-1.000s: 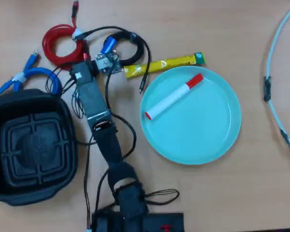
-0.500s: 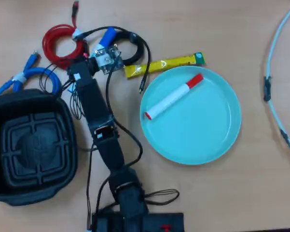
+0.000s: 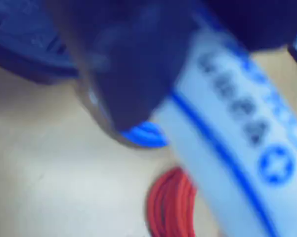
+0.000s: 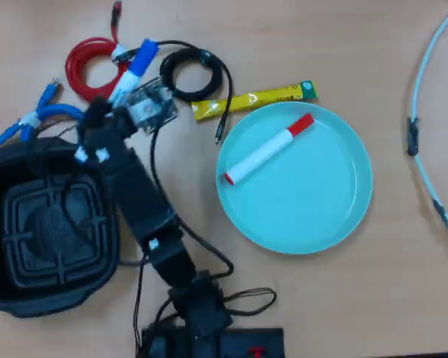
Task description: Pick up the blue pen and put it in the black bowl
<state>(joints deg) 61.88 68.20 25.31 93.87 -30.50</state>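
The blue pen (image 4: 142,56), a white marker with a blue cap, lies along my gripper (image 4: 128,88) at the upper left of the overhead view, over the red cable coil. In the wrist view its white barrel with blue print (image 3: 237,123) fills the right side, very close and blurred, between a dark jaw on its left and dark parts at the top right. My gripper (image 3: 183,84) is shut on it. The black bowl (image 4: 0,194), a ribbed rounded-square tub, stands just left of and below the gripper. Its rim shows at the wrist view's upper left (image 3: 20,49).
A turquoise plate (image 4: 320,216) holding a red-capped white marker (image 4: 268,149) sits right of the arm. A red cable coil (image 4: 89,63), a black cable coil (image 4: 197,71), a yellow sachet (image 4: 253,98) and a blue cable (image 4: 37,118) lie around the gripper. A white cable (image 4: 425,89) curves at the far right.
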